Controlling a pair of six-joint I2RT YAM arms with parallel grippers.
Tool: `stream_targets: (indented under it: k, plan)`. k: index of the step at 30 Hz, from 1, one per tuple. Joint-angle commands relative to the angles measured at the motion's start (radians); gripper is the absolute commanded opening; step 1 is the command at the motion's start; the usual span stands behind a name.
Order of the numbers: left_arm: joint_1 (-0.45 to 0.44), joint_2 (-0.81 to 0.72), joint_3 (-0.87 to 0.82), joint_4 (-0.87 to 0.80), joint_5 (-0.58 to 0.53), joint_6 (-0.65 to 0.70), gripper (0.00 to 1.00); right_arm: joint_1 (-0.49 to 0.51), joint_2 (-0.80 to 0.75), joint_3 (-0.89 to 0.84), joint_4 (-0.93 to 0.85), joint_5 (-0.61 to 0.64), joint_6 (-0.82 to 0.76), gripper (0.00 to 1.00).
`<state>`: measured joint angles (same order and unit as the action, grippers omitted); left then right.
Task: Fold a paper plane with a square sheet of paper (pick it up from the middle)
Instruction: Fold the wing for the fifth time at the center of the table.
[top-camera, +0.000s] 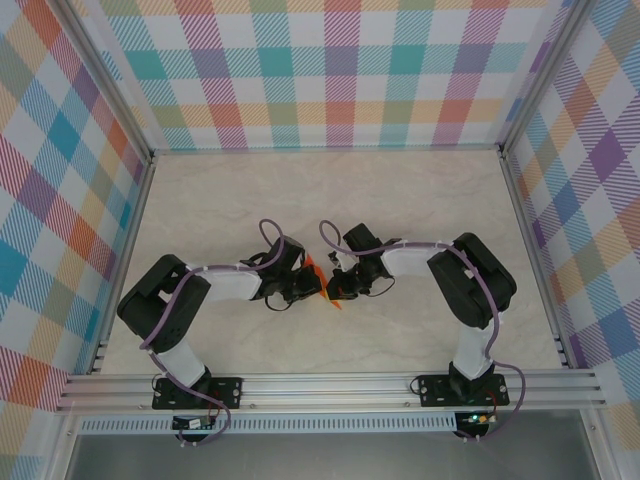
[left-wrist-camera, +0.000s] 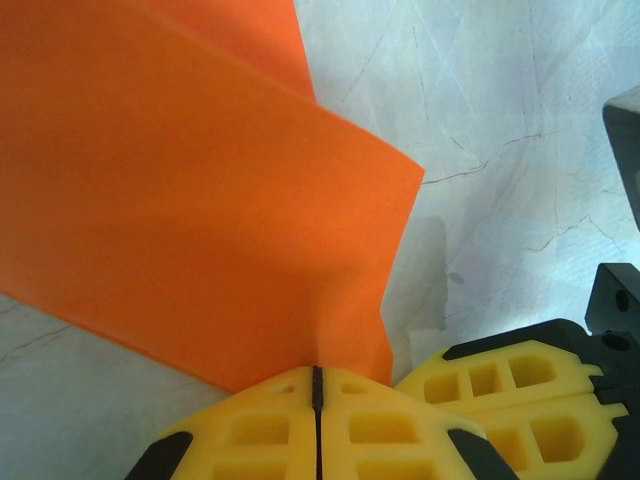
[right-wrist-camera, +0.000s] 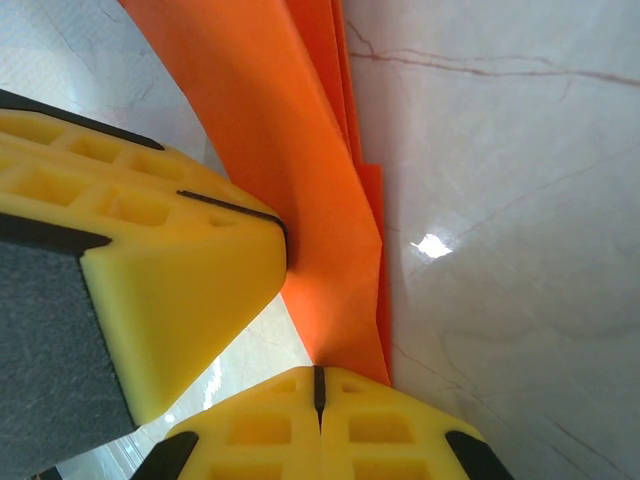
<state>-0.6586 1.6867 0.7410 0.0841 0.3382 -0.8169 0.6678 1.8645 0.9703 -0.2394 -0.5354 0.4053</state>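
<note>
The orange sheet of paper (top-camera: 316, 274) is folded into several layers and hangs between my two grippers near the table's middle. My left gripper (left-wrist-camera: 318, 374) is shut on its lower edge, and a broad flap (left-wrist-camera: 180, 200) spreads up and left from the fingers. In the right wrist view the paper (right-wrist-camera: 320, 230) runs upward as a narrow layered strip. My right gripper (right-wrist-camera: 320, 376) is shut on its bottom end. The two grippers pinch it almost side by side: left gripper (top-camera: 304, 288), right gripper (top-camera: 336, 286). The sheet's full outline is hidden.
Pale marble tabletop (top-camera: 330, 190) lies under the paper. The right gripper's yellow fingers (left-wrist-camera: 510, 390) crowd in beside my left fingers. The left gripper's yellow fingers (right-wrist-camera: 150, 260) press against the paper. Checked walls (top-camera: 330, 70) and metal rails (top-camera: 330, 385) enclose the table.
</note>
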Motion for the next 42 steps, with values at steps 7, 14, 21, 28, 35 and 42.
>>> stream_targets:
  k: [7, 14, 21, 28, 35, 42]
  plan:
    - [0.098, 0.021, -0.019, -0.046, -0.05, 0.137, 0.07, 0.004, 0.071, -0.043, -0.144, 0.159, -0.052, 0.02]
    - [0.204, 0.043, -0.009, -0.018, -0.004, 0.191, 0.08, 0.003, 0.103, -0.053, -0.163, 0.205, -0.071, 0.02]
    - [0.256, 0.066, 0.026, -0.027, 0.008, 0.225, 0.08, 0.005, 0.114, -0.057, -0.16, 0.21, -0.074, 0.02]
    - [0.309, 0.065, 0.044, -0.06, -0.036, 0.239, 0.08, 0.004, 0.12, -0.061, -0.16, 0.216, -0.074, 0.02]
    - [0.358, 0.082, 0.072, -0.09, -0.073, 0.248, 0.08, 0.004, 0.122, -0.07, -0.161, 0.226, -0.071, 0.02]
    - [0.403, 0.067, 0.1, -0.117, -0.08, 0.235, 0.08, 0.005, 0.122, -0.07, -0.163, 0.226, -0.071, 0.02]
